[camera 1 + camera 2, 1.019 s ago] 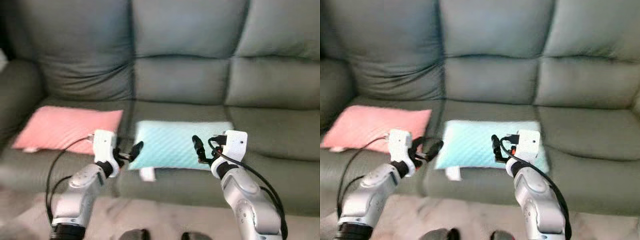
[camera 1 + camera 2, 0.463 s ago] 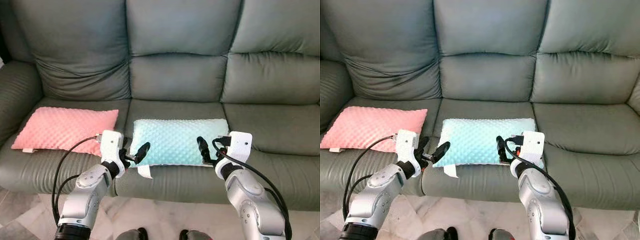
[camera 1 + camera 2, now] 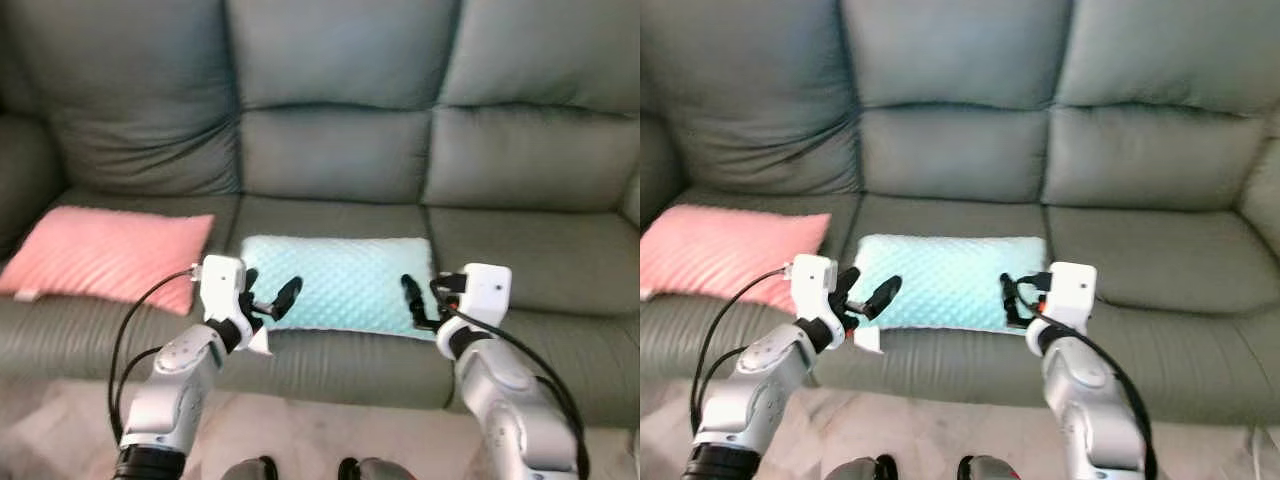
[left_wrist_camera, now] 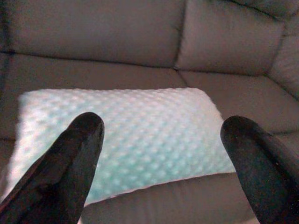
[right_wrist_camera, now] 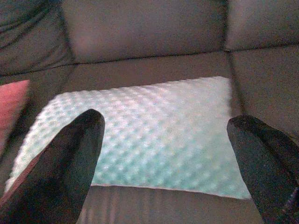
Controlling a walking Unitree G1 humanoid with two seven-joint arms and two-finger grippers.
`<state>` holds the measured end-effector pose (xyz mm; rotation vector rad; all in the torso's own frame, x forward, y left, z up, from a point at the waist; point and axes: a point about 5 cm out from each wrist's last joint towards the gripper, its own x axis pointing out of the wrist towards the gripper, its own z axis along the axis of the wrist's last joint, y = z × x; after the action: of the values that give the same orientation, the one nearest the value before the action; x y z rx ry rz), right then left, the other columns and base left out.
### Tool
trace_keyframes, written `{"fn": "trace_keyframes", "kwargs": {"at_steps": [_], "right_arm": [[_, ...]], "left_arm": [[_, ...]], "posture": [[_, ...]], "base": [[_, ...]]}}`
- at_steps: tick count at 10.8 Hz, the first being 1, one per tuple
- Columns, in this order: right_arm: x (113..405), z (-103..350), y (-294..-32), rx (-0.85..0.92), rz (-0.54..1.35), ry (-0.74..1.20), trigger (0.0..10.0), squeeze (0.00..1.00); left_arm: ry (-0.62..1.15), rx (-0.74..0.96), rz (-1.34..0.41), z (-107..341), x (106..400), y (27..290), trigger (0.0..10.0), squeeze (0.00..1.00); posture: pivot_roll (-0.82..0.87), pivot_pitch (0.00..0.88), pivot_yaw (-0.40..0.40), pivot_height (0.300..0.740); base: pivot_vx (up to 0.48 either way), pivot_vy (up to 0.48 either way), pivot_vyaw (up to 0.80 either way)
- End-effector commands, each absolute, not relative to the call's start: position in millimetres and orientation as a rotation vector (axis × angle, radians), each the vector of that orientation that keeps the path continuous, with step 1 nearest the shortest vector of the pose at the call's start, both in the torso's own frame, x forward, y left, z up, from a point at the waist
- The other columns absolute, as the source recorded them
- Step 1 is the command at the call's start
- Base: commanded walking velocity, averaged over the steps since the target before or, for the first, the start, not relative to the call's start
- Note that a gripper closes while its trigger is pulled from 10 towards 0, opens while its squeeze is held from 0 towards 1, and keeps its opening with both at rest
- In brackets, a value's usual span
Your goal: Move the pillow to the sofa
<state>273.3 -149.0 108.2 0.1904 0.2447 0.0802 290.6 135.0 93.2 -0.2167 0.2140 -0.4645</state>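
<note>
A light blue dimpled pillow (image 3: 340, 282) lies flat on the middle seat of the grey-green sofa (image 3: 340, 150), its front edge near the seat's front. My left gripper (image 3: 268, 297) is open, just in front of the pillow's near left corner, with nothing between its fingers. My right gripper (image 3: 418, 302) is open at the pillow's near right corner, also holding nothing. Both wrist views look across the blue pillow (image 4: 126, 135) (image 5: 145, 140) between spread black fingers (image 4: 70, 163) (image 5: 65, 163).
A pink dimpled pillow (image 3: 110, 252) lies on the sofa's left seat. The right seat cushion (image 3: 540, 255) is bare. Pale tiled floor (image 3: 300, 440) runs along the sofa's front below my arms.
The camera has shifted, so the sofa sits a little further left in view. Both open grippers stay by the blue pillow's near corners; the pillow has not moved.
</note>
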Motion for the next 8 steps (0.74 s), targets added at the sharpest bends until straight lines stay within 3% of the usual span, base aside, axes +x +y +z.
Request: {"fn": "trace_keyframes", "kwargs": {"at_steps": [1,4,6,8], "right_arm": [[271.6,107.2,-145.9,0.195,0.096,0.254,10.0,0.00],[257.7,85.1,-123.6,0.197,0.256,0.452,10.0,0.00],[249.5,66.8,-134.3,0.205,0.187,0.566,10.0,0.00],[247.9,60.0,-140.1,0.208,0.171,0.593,10.0,0.00]], "left_arm": [[0.221,-0.212,-0.436,90.6,289.0,141.0,10.0,0.00],[0.306,-0.185,-0.442,74.4,283.8,141.8,10.0,0.00],[0.496,-0.118,-0.482,36.0,263.7,151.9,10.0,0.00],[0.578,-0.054,-0.474,11.8,251.2,165.8,10.0,0.00]], "posture": [[-0.11,0.184,0.030,0.740],[-0.11,0.179,0.030,0.740],[-0.11,0.181,0.033,0.740],[-0.11,0.185,0.033,0.740]], "base": [[0.000,0.000,0.00],[0.000,0.000,0.00],[0.000,0.000,0.00],[0.000,0.000,0.00]]}}
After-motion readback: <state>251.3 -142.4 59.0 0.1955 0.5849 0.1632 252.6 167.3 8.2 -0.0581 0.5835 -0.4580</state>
